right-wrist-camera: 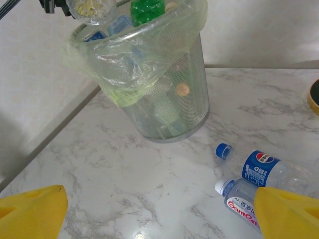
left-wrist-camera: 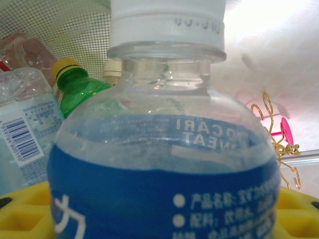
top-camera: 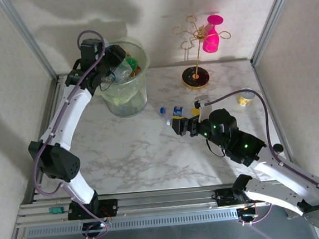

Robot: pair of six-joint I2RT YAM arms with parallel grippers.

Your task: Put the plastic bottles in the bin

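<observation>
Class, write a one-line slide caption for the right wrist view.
Open right gripper hovers near two plastic bottles, one with a blue cap, on the marble table, near the lined bin.

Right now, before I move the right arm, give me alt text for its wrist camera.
A mesh bin with a pale green liner, holding bottles, stands on the marble table, a clear bottle hanging over its rim. Two labelled bottles, one with a blue cap, lie at lower right, beside one yellow fingertip of the open pincer.
</observation>
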